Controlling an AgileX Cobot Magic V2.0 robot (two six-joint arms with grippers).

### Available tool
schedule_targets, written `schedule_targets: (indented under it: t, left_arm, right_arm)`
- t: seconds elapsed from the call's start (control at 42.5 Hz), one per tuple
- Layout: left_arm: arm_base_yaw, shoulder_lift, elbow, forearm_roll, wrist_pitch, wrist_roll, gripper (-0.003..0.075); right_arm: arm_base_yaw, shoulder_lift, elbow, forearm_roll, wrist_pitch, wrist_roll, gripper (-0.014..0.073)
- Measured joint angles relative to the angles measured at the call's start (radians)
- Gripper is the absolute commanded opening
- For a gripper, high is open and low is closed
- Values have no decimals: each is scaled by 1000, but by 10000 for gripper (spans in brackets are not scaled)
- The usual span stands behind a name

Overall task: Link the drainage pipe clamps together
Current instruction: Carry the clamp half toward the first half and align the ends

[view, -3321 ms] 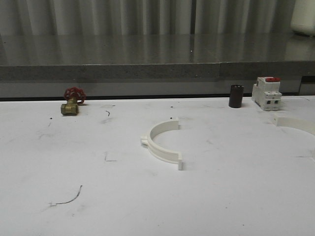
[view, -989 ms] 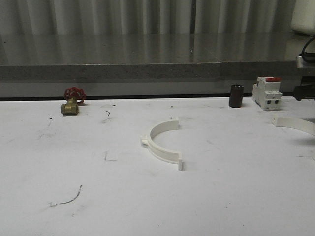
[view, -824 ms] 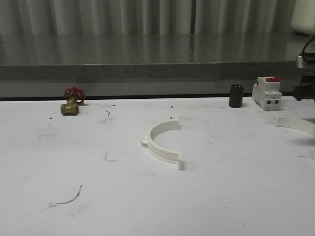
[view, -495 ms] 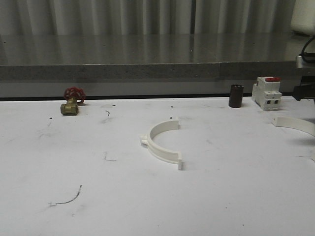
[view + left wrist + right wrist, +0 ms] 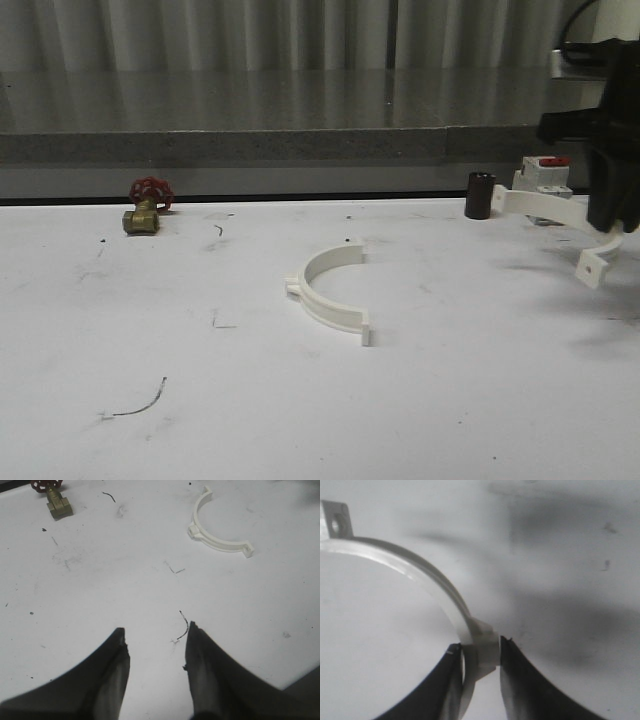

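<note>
One white half-ring drainage pipe clamp (image 5: pixel 327 292) lies flat on the white table near the middle, its open side facing right; it also appears in the left wrist view (image 5: pixel 216 534). The other clamp (image 5: pixel 548 212) hangs in the air at the right, tilted, with my right gripper (image 5: pixel 612 222) shut on its middle lug. In the right wrist view that clamp (image 5: pixel 415 572) arcs away from the right gripper (image 5: pixel 479 654), its holed tab at the far end. My left gripper (image 5: pixel 155 642) is open above bare table, well short of the lying clamp.
A brass valve with a red handwheel (image 5: pixel 147 204) sits at the back left. A dark cylinder (image 5: pixel 480 195) and a white breaker with a red top (image 5: pixel 541 172) stand at the back right, just behind the lifted clamp. A grey ledge (image 5: pixel 300 140) runs along the rear.
The right arm has come into view and lifted the right-hand clamp off the table, carrying it up and slightly left. The middle clamp has not moved.
</note>
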Motion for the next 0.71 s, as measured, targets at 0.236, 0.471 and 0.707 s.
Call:
schedule_targets:
  t: [0.236,0.471,0.707]
  left_arm:
    - [0,0,0,0,0,0,273]
    - [0,0,0,0,0,0,273]
    - [0,0,0,0,0,0,273]
  right_arm:
    - [160,-14,0,40,6,5,207]
    - [249,-14,0,109,-31,105,207]
    - [251,-10,0,50,-67,307,207]
